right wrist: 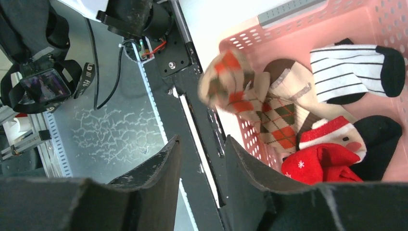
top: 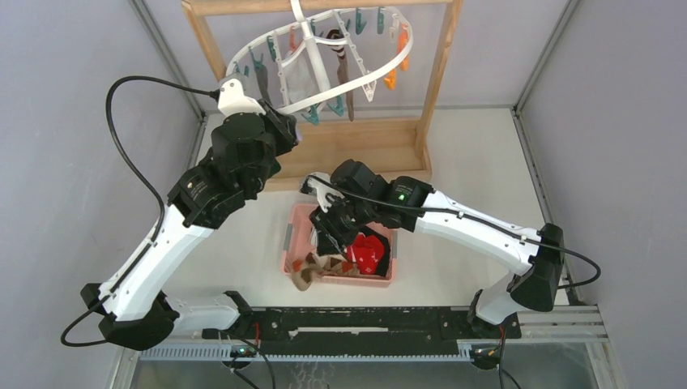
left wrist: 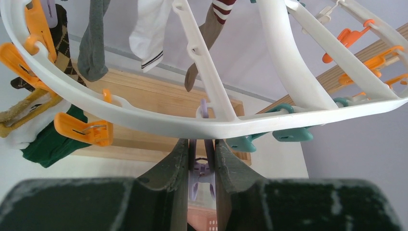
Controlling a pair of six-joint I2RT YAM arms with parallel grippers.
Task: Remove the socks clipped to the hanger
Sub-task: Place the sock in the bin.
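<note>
The white oval hanger hangs from a wooden frame, tilted down toward my left arm. My left gripper is shut on a purple clip under the hanger's rim. Clipped socks dangle above: grey, white, brown striped and green. My right gripper is open and holds nothing, hovering over the middle of the pink basket. A blurred orange argyle sock is just beyond its fingers, at the basket's rim. White striped and red socks lie inside.
The wooden frame stands at the back of the table, its base board just behind the basket. Orange and teal clips hang along the rim. A black rail runs along the near edge.
</note>
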